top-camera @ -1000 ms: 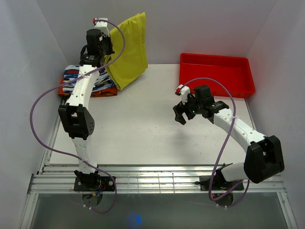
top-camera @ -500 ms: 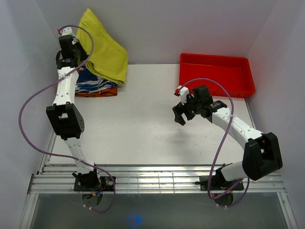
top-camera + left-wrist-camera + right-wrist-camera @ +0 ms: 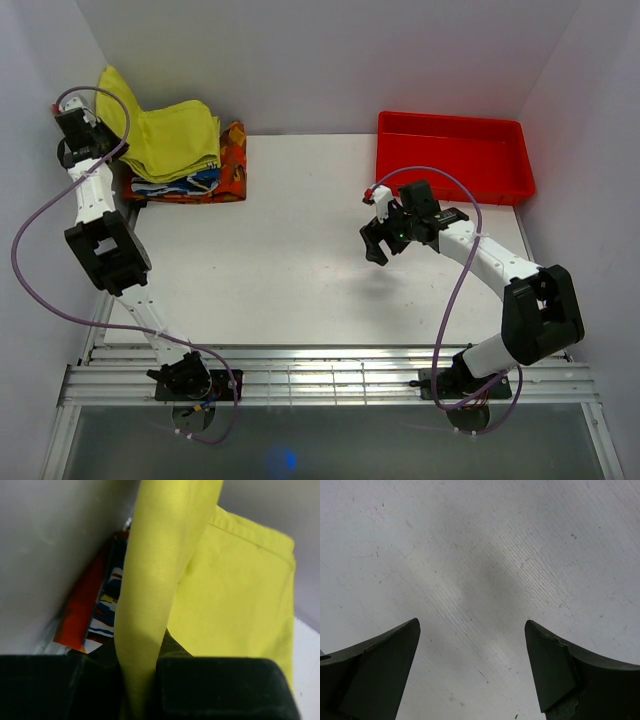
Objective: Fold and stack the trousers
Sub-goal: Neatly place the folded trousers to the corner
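Observation:
The yellow-green trousers (image 3: 175, 135) lie folded on top of a folded patterned garment (image 3: 215, 180) at the table's back left corner. One edge of the trousers rises to my left gripper (image 3: 98, 118), which is close to the left wall. In the left wrist view a strip of the trousers (image 3: 150, 605) runs down between the black fingers (image 3: 215, 685), and the left gripper (image 3: 140, 680) is shut on it. My right gripper (image 3: 378, 245) hovers over bare table right of centre. The right gripper (image 3: 472, 630) is open with nothing between its fingers.
A red tray (image 3: 450, 120) sits at the back right. The patterned garment (image 3: 105, 615) shows beside the trousers in the left wrist view. White walls enclose the table on the left, back and right, and the left wall is right beside the left gripper.
My left arm has swung left toward the wall, carrying the trousers from hanging upright to lying over the patterned garment. The right arm has barely moved.

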Motion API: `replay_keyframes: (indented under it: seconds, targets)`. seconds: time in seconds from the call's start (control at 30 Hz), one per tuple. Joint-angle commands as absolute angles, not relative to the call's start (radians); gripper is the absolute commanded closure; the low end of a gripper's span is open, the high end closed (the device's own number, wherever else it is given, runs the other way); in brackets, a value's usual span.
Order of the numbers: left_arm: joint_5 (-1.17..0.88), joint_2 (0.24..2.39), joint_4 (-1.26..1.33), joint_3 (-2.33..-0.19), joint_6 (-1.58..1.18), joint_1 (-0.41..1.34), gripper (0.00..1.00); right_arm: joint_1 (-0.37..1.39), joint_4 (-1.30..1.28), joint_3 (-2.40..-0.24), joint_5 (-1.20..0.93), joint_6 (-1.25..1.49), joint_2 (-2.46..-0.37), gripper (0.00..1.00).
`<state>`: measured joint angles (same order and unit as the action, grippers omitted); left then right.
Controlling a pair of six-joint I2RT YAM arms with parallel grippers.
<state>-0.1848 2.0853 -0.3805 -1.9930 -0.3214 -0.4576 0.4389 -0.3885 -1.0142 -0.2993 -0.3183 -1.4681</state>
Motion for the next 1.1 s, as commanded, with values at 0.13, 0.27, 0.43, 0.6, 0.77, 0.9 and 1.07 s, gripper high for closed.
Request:
replay_keyframes:
  seconds: [0.13,0.27,0.43,0.6,0.77,0.9,1.07]
  targets:
    - [-0.414,2.23,-0.39,-2.026,-0.236,-0.439,1.0,0.436,-0.419,-1.06,-0.31,-0.327,-1.477,0.1]
    - [-0.469,2.296,-0.391,-2.042,-0.216,-0.439,1.0,0.436,-0.426,-1.061,-0.308,-0.328,-1.482,0.1]
    - [-0.549,2.35,-0.367,-2.089,-0.164,-0.44,1.0,0.436,-0.436,-1.055,-0.299,-0.334,-1.482,0.1]
    - [-0.558,2.319,-0.38,-2.115,-0.106,-0.423,1.0,0.436,-0.431,-1.037,-0.288,-0.341,-1.471,0.1]
    - [-0.636,2.223,-0.351,-2.069,-0.102,-0.397,1.0,0.436,-0.416,-1.04,-0.293,-0.337,-1.474,0.1]
    - [-0.792,2.22,-0.339,-2.082,-0.152,-0.396,1.0,0.436,-0.411,-1.04,-0.288,-0.336,-1.468,0.1]
    - [-0.586,2.207,-0.377,-2.066,-0.149,-0.42,0.94,0.436,-0.414,-1.012,-0.267,-0.348,-1.436,0.1]
